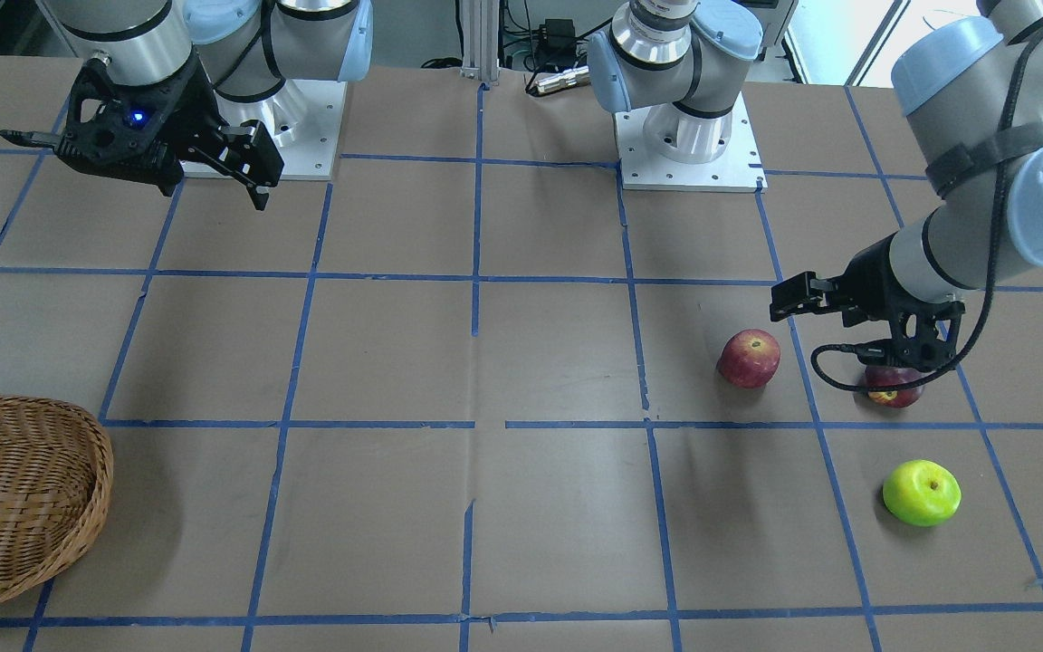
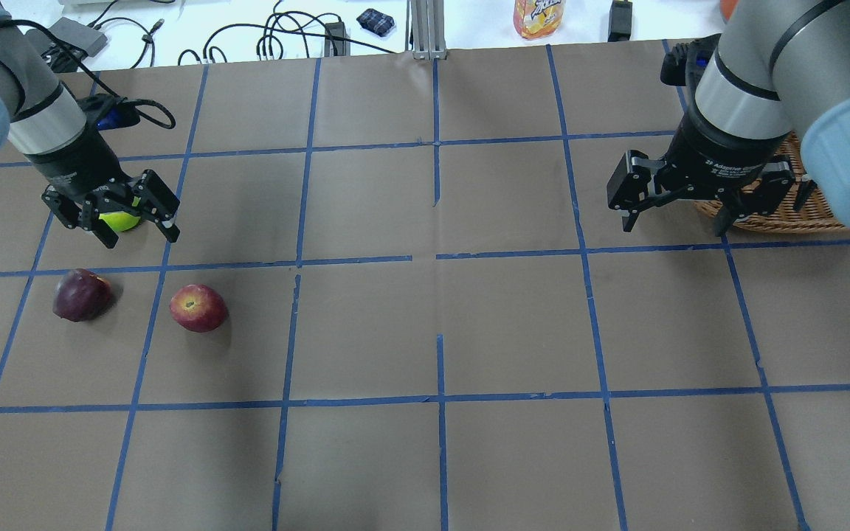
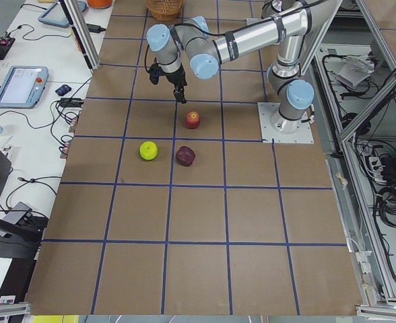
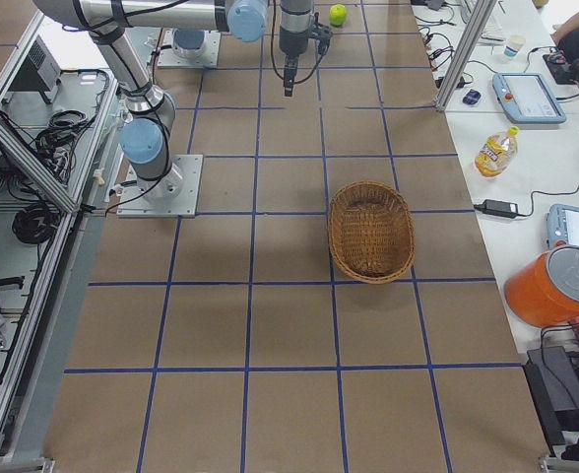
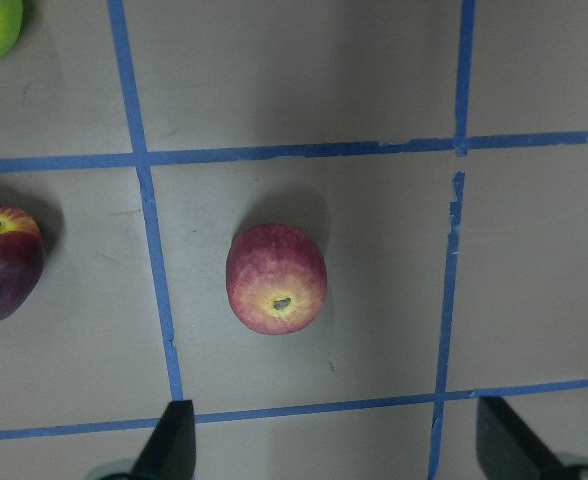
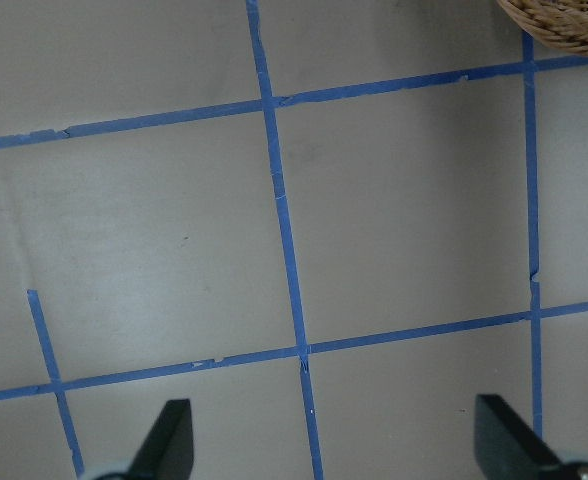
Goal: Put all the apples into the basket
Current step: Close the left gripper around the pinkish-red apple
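Note:
The red apple (image 1: 749, 358) lies on the brown table and shows mid-frame in the left wrist view (image 5: 276, 278). The dark maroon apple (image 1: 893, 388) lies close beside it, and the lime green apple (image 1: 922, 492) farther out. My left gripper (image 2: 137, 237) hangs open and empty above these apples; its fingertips (image 5: 174, 440) frame the bottom of its wrist view, short of the red apple. My right gripper (image 2: 676, 221) is open and empty, held high near the wicker basket (image 1: 23, 498). The basket is empty in the exterior right view (image 4: 371, 230).
Blue tape lines grid the table. The two arm bases (image 1: 689, 136) stand at the robot's edge. Cables, a juice bottle (image 2: 539, 16) and tablets lie on the white bench beyond the far edge. The basket rim (image 6: 564, 18) shows in a corner of the right wrist view.

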`<action>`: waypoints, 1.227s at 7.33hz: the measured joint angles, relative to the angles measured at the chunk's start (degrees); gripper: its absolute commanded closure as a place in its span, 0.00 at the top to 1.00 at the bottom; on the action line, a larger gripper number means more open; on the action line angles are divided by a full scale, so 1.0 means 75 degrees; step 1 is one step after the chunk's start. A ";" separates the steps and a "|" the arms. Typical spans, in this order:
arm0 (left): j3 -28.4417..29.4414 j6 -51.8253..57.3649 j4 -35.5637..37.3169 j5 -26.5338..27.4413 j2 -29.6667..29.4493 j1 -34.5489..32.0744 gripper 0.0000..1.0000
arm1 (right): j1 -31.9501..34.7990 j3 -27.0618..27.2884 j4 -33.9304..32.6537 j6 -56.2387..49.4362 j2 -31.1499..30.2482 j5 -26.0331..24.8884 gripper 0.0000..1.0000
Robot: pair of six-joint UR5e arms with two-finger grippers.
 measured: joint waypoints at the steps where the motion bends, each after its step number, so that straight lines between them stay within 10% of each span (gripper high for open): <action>1: -0.0407 0.0047 0.0683 0.0005 -0.0126 0.0037 1.00 | 0.0001 0.0002 0.0001 0.0000 0.0000 -0.0003 1.00; 6: -0.2141 0.0222 0.2786 0.0020 -0.0418 0.0116 1.00 | 0.0011 0.0004 0.0009 0.0008 0.0000 -0.0006 1.00; 7: -0.2355 0.0163 0.2920 0.0037 -0.0406 0.0139 0.71 | 0.0010 0.0004 0.0012 0.0010 0.0001 -0.0006 1.00; 8: -0.2528 0.0130 0.3133 0.0092 -0.0429 0.0151 0.01 | 0.0009 0.0004 0.0013 0.0011 0.0000 -0.0006 1.00; 9: -0.2603 0.0113 0.3424 0.0302 -0.0487 0.0147 0.00 | 0.0009 0.0004 0.0016 0.0012 0.0000 -0.0006 1.00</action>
